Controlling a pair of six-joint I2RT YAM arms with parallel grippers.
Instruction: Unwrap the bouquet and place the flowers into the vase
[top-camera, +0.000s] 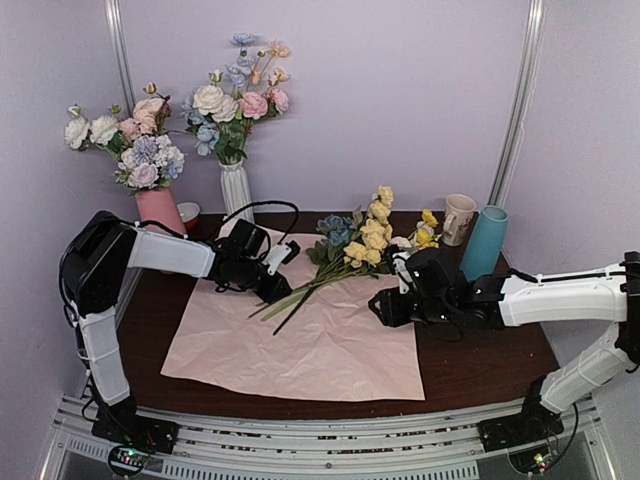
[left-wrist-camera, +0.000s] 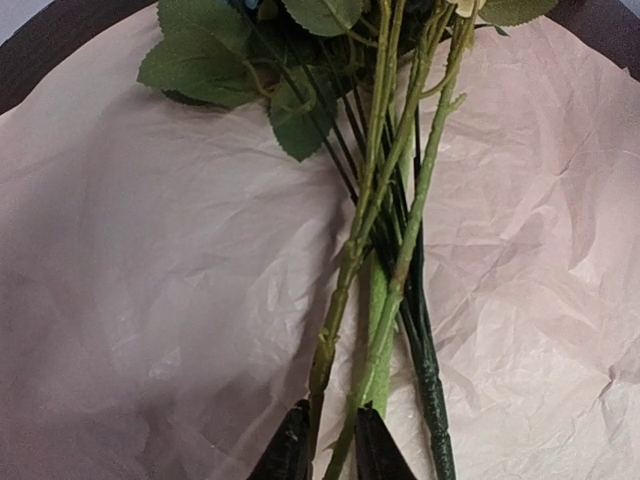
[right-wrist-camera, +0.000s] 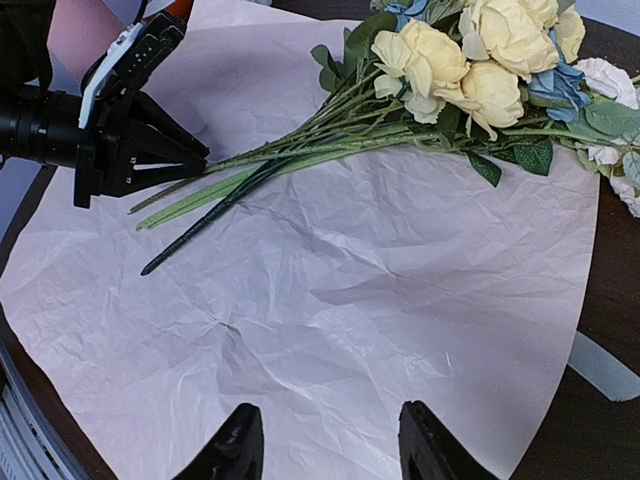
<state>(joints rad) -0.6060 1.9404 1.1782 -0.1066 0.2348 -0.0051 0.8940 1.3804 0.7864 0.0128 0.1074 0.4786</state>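
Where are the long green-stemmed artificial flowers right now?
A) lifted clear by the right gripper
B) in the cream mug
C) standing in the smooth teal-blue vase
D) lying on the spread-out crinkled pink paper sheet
D: the flowers lie flat on the pink paper sheet, stem ends inside the left gripper; no stems stick out of the teal-blue vase.

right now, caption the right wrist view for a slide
Left hand at the stem ends of the flowers lying on unfolded pink paper; right hand open above.

light: bright, diffuse, from above | shadows: soft, short | focus: top view sharp, left wrist view softer
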